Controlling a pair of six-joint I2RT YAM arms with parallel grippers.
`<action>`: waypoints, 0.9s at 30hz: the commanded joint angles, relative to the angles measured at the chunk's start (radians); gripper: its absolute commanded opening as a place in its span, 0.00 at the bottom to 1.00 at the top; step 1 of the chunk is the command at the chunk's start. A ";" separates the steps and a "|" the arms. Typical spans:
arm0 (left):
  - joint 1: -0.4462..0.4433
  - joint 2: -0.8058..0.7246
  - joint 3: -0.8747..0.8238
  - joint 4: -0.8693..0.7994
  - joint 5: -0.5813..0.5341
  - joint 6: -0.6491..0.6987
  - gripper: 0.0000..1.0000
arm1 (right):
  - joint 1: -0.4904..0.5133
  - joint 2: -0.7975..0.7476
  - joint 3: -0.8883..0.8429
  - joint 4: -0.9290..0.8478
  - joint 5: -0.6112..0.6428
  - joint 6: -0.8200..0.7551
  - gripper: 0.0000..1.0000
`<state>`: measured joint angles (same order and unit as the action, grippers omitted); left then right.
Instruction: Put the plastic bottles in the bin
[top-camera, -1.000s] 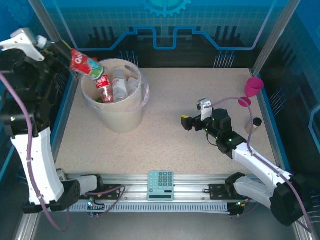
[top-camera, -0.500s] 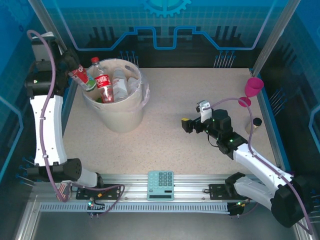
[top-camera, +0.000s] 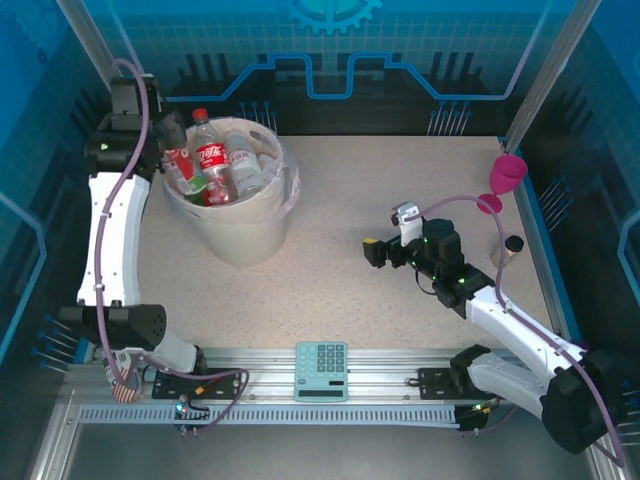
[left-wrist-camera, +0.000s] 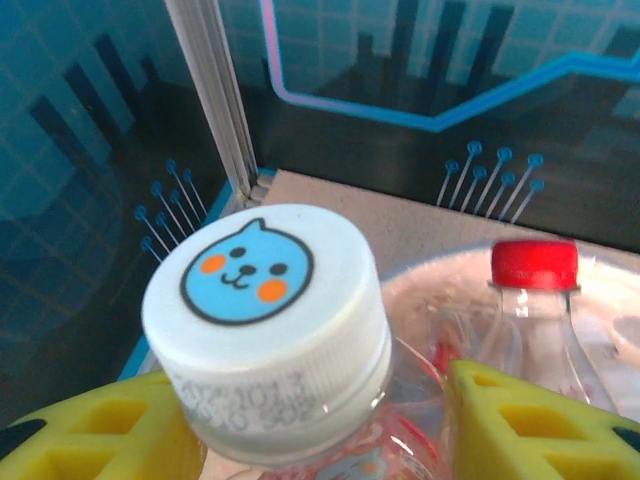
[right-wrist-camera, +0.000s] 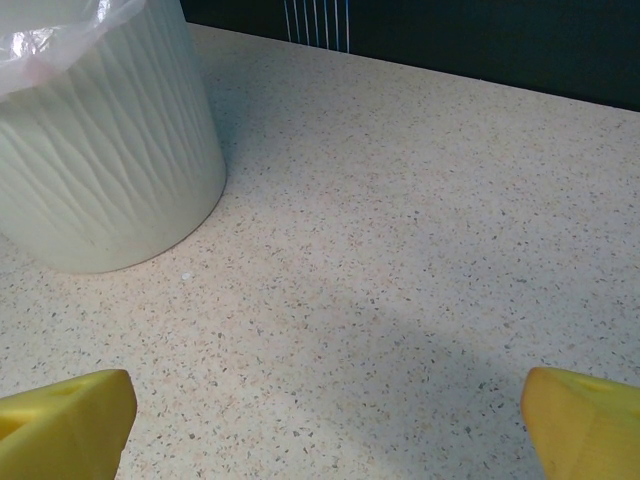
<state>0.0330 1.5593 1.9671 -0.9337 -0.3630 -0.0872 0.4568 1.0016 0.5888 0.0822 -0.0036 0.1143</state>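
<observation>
**Left claw (top-camera: 160, 150) clenched on a bottle at the bin rim, drop not yet made**

Top view: the left claw grips the white-capped bottle (top-camera: 182, 163), which has a red label. It is held tilted at the left rim of the bin (top-camera: 235, 235), over the opening as far as I can tell. The bin stands far left on the tabletop (top-camera: 340, 200) and is lined with a clear bag (top-camera: 290, 185). Inside is a pile of bottles (top-camera: 240, 168), count unclear. One red-capped bottle (top-camera: 208, 150) stands upright and pokes above the rim, with clear ones beside it. The right claw (top-camera: 385, 247) is well apart at mid-tabletop, released and carrying nothing. A pink goblet (top-camera: 505, 175) sits at the far right edge and a calculator (top-camera: 321, 370) on the near rail; neither is part of the task.

Left wrist view: yellow fingers (left-wrist-camera: 90, 430) sit either side of the held bottle, just below its white cap with the blue face. The red-capped bottle stands just beyond it, inside the bin.

Right wrist view: the fingers are spread wide with bare tabletop between them. The bin wall is upper left, and the bag edge hangs over the rim.

Progress, my read: nearly done. Most bottles are already in the bin, and the held one looks like the last one outside. What's left is to let go over the opening.
</observation>
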 joint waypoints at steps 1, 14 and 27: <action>-0.014 0.026 -0.042 -0.048 0.044 0.003 0.41 | 0.000 0.000 0.022 0.009 0.008 -0.003 1.00; -0.016 0.112 -0.087 -0.108 0.252 -0.035 0.38 | 0.003 0.004 0.019 0.017 0.009 -0.005 1.00; -0.072 0.194 -0.101 -0.060 0.355 -0.051 0.40 | 0.005 -0.020 0.013 -0.001 0.026 -0.012 1.00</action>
<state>0.0086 1.6756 1.8904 -0.9180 -0.1345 -0.1207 0.4572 1.0035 0.5888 0.0818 0.0006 0.1139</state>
